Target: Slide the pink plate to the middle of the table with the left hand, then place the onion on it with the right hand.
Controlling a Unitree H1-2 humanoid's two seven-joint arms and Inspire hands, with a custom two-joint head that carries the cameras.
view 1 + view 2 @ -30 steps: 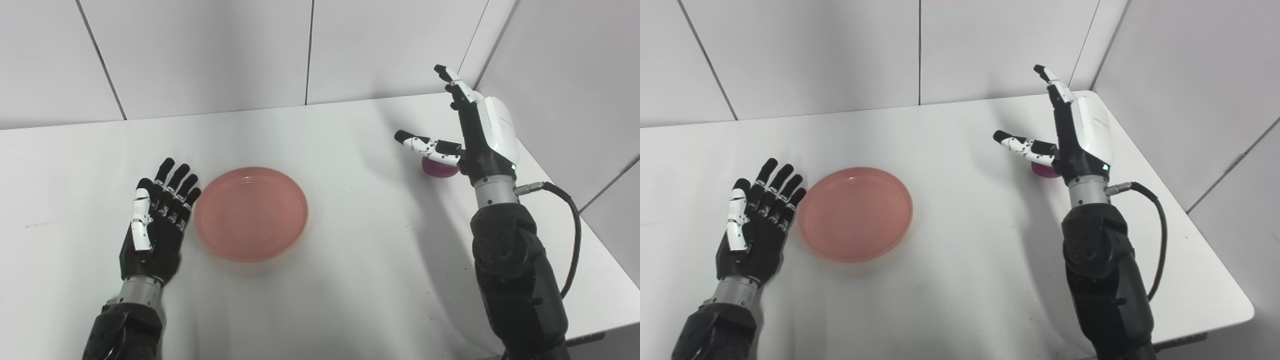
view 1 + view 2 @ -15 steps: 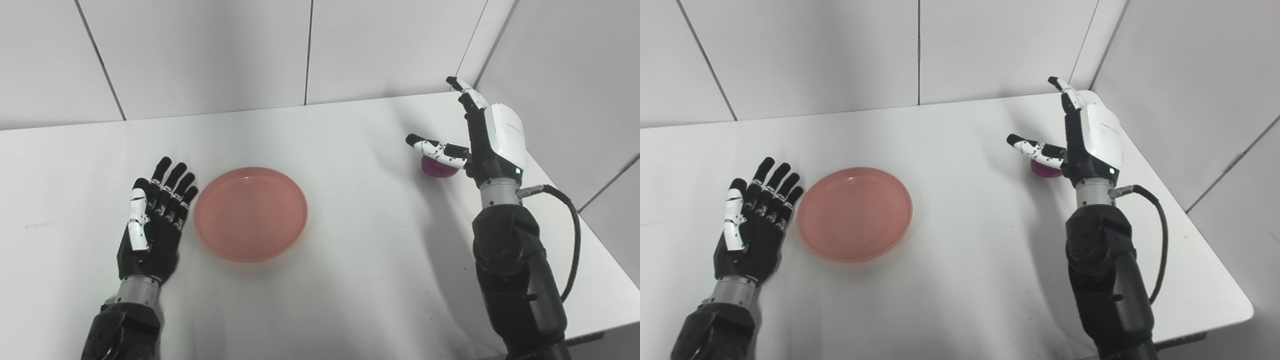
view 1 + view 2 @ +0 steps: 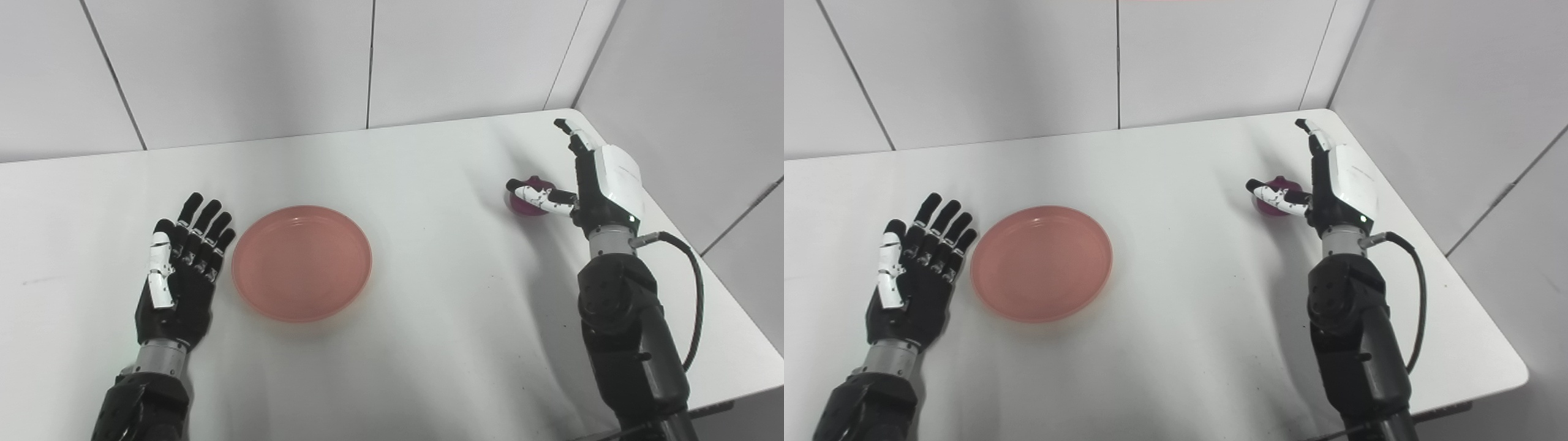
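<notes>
A round pink plate point(image 3: 301, 262) lies flat on the white table, left of centre. My left hand point(image 3: 180, 269) rests open and palm-up just left of the plate, with a narrow gap between its fingers and the rim. A purple onion point(image 3: 528, 200) sits on the table at the far right. My right hand point(image 3: 591, 180) stands open beside the onion, with the thumb crossing in front of it and the other fingers pointing up past its right side. The hand partly hides the onion.
Grey panelled walls close off the table at the back and on the right. The table's right edge point(image 3: 1470, 294) runs diagonally just right of my right arm. A black cable point(image 3: 689, 294) loops from the right wrist.
My right hand has come down and moved to the right, so the thumb now sits level with the onion. My left hand has drawn slightly back from the plate. The camera has shifted a little.
</notes>
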